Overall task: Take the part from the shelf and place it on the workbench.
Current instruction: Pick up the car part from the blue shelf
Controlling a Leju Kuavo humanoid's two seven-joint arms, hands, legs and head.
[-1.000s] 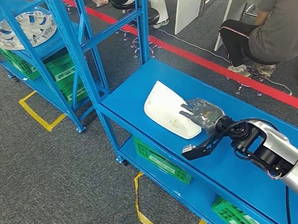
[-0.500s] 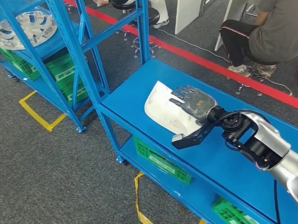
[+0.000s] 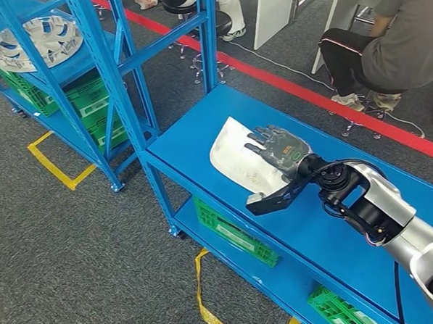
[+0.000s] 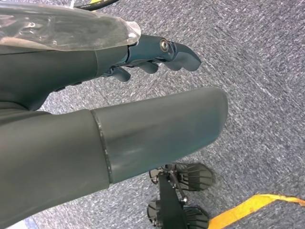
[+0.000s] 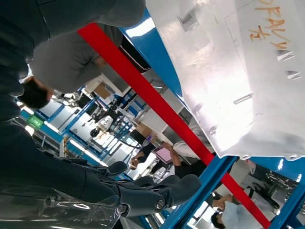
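Observation:
The white plastic part (image 3: 237, 157) lies flat on the blue top surface (image 3: 317, 236) of the near rack. My right hand (image 3: 279, 150) is spread over the part's right end, its fingers (image 3: 260, 139) above the white surface and the thumb (image 3: 266, 200) stretched out past the part's near edge. I cannot tell whether the hand touches it. In the right wrist view the part (image 5: 233, 71) shows a gap between it and the dark fingers (image 5: 158, 190), with nothing gripped. My left hand (image 4: 107, 124) hangs over the carpet, its fingers (image 4: 169, 50) loosely extended and holding nothing.
A second blue rack (image 3: 97, 74) at the left carries a silver wheel cover (image 3: 38, 41) and green crates (image 3: 91, 103). More green crates (image 3: 235, 235) sit under the near surface. A seated person (image 3: 394, 44) is beyond the red floor line (image 3: 309, 92).
My right hand has slid left, from the part's right edge to lying further over it. The part itself has not moved.

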